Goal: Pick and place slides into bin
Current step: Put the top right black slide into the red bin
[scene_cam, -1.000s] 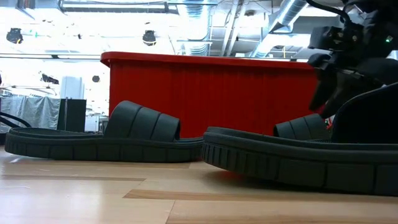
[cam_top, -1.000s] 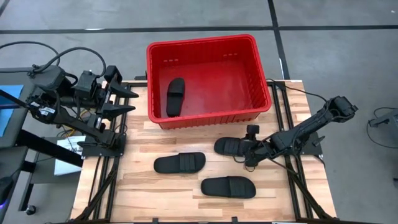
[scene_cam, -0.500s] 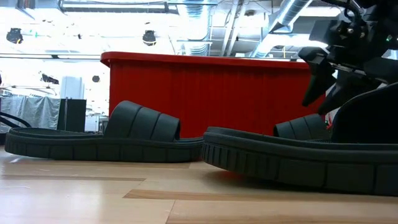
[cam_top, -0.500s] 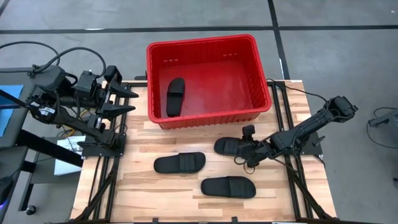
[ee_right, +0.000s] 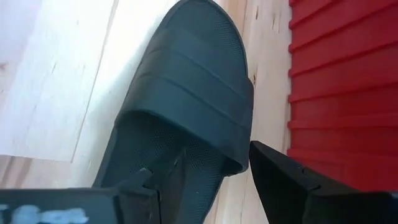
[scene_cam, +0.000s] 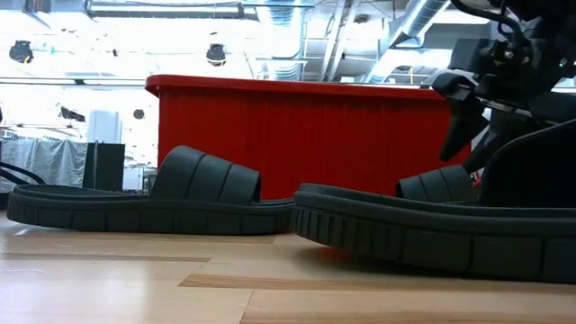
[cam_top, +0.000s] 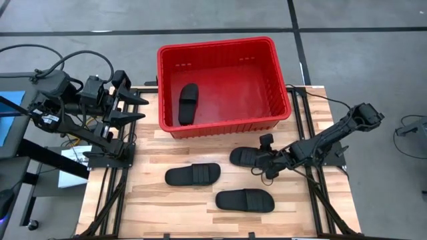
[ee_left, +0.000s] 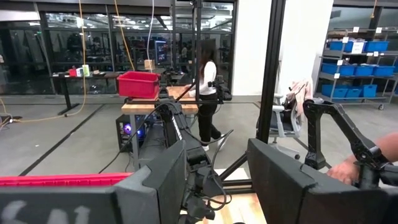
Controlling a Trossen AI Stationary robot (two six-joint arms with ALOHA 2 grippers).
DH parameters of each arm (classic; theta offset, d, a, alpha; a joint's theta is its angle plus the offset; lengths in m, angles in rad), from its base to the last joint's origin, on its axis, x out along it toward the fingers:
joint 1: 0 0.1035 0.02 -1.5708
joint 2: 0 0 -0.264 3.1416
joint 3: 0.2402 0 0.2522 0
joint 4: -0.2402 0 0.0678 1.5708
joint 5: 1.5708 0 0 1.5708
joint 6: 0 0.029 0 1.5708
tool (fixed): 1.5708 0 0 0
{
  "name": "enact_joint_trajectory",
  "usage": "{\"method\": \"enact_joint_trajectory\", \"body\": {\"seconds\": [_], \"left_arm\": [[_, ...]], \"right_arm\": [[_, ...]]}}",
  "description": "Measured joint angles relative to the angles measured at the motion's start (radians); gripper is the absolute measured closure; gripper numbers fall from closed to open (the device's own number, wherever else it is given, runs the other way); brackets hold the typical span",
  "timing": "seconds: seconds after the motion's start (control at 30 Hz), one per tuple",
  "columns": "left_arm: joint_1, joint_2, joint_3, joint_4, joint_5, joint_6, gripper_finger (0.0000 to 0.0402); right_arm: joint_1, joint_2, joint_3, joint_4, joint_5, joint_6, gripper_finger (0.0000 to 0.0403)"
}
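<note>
1 slide lies in the bin, near its left wall, lengthwise front to back. 3 slides remain on the table: 1 just in front of the bin's front wall toward the right, 1 left of it nearer the middle, and 1 nearest the table's front edge. By my count the task is about a quarter done, with 3 picks left.

The right gripper hovers above the heel end of the slide beside the bin. In the right wrist view its fingers stand apart, 1 over the footbed behind the strap, the other outside the slide's edge, between the slide and the red bin wall. So the jaws are still above that side of the sole, open and not yet clamped; neither pad touches the rubber yet. The slide lies flat on the table, toe pointing away from the gripper, parallel to the bin's front wall.

The left gripper waits at the table's left edge, beside the bin's left front corner, jaws open and empty, well apart from every slide.

The next step is probably to go down, close on the sole edge, lift and carry the slide over the rim.
</note>
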Motion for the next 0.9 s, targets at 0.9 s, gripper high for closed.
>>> {"method": "enact_joint_trajectory", "body": {"seconds": [0.9], "left_arm": [[0.0,0.0,0.0,0.0,0.0,-0.001,0.024]], "right_arm": [[-0.107,0.025,-0.001,0.071,-0.057,-0.176,0.0239]]}}
